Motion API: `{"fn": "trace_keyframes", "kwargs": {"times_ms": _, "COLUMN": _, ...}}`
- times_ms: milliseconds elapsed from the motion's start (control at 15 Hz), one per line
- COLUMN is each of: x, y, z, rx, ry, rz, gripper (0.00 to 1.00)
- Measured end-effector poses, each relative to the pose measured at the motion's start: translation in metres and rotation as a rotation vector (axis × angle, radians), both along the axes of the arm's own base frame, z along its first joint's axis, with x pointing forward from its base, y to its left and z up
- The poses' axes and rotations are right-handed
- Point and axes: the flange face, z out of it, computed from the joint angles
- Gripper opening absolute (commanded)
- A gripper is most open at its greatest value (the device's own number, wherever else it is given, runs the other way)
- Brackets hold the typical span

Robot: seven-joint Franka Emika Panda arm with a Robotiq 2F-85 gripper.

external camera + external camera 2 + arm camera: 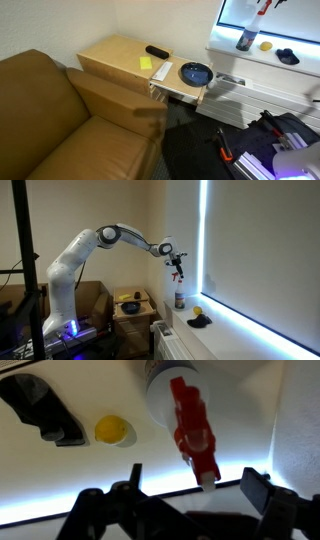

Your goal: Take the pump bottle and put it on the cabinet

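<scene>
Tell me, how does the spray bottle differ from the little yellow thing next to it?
The pump bottle stands tall and upright; the yellow thing is low and rounded. The bottle has a red trigger head on a translucent body; the yellow thing is one colour. Both sit on the white ledge.

Arm (95, 242): white smooth shell segs w/ rounded elbows, darker grey bands at jts, blue-violet light glowing at base (68, 329); end effector (175, 258): black throughout, wrist view showing two black fingers (133, 485) w/ exposed linkage bars & pivot pts, detail dim vs. bright backgnd.
</scene>
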Motion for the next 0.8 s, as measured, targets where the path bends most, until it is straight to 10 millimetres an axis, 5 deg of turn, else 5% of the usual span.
{"fn": "trace_keyframes", "kwargs": {"times_ms": 533, "x": 0.0025, "y": 0.0053, "z": -0.0047, "rx": -0.002, "ry": 0.012, "rz": 0.013, "gripper": 1.0}}
{"fn": "trace_keyframes", "kwargs": {"times_ms": 600, "x": 0.0024, "y": 0.0052, "z": -0.0047, "rx": -0.002, "ry": 0.012, "rz": 0.013, "gripper": 0.75}}
{"fn": "trace_keyframes", "kwargs": {"times_ms": 800, "x": 0.0026, "y": 0.0055, "z": -0.0048, "rx": -0.002, "ry": 0.012, "rz": 0.014, "gripper": 0.6}}
